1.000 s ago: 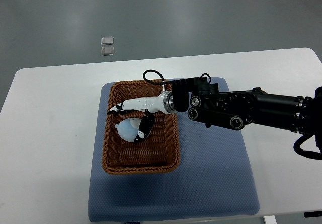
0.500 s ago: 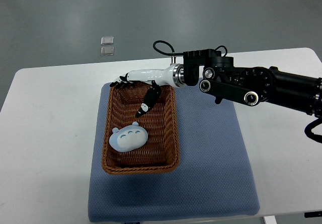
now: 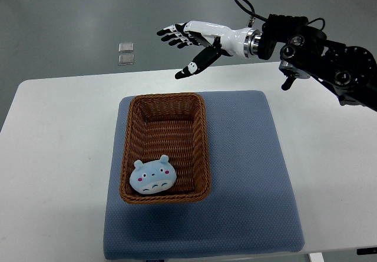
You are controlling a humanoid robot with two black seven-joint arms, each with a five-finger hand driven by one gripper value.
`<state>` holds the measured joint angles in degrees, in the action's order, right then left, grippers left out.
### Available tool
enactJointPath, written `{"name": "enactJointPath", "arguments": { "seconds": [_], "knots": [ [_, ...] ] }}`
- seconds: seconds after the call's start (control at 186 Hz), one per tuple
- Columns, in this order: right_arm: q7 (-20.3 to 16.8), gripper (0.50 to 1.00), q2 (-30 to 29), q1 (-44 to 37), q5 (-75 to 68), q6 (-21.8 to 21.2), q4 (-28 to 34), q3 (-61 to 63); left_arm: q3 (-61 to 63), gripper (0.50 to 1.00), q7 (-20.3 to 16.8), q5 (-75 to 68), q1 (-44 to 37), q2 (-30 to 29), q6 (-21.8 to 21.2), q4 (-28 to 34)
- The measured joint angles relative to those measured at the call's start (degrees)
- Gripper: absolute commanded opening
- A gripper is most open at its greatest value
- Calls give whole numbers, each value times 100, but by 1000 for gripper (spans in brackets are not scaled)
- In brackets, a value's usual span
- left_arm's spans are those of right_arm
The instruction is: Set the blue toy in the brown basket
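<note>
One arm is in view, the right, entering from the picture's right edge at about 2 o'clock and reaching toward 11 o'clock. Its black links end in a white right hand (image 3: 191,38) with dark fingertips, held up past the far edge of the table (image 3: 59,156). The fingers (image 3: 171,34) are spread apart and the thumb points down toward the table; the hand holds nothing.

On the white table lies a blue mat (image 3: 247,179), and on the mat's left half stands the brown basket (image 3: 165,150), its long side running from 12 to 6 o'clock. The blue toy (image 3: 152,176) lies inside the basket at its 6 o'clock end, toward the near left corner, face up, with small ears and pink cheeks. It rests against the basket's near wall. Hand and toy are well apart, the hand at 12 o'clock of the basket.

On the grey floor at 11 o'clock, beyond the table, lie two small pale squares (image 3: 125,54).
</note>
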<state>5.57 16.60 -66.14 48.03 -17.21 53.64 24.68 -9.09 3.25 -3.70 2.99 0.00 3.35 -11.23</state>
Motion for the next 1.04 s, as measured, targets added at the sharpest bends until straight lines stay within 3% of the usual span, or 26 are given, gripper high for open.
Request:
{"name": "enactJointPath", "arguments": {
  "seconds": [0.392, 0.548, 0.763, 1.038],
  "knots": [
    [27, 907, 35, 1692, -2256, 5, -302, 2255, 4, 1000, 0, 0, 0, 0, -2, -31],
    [83, 907, -308, 2196, -3500, 8, -763, 2560, 4, 1000, 0, 1, 0, 0, -2, -57],
    [502, 907, -858, 2538, -4291, -96, -1499, 2781, 4, 1000, 0, 1, 0, 0, -2, -49],
    [645, 907, -1051, 2613, -4431, -194, -1654, 2820, 4, 1000, 0, 1, 0, 0, -21, -49]
  ]
}}
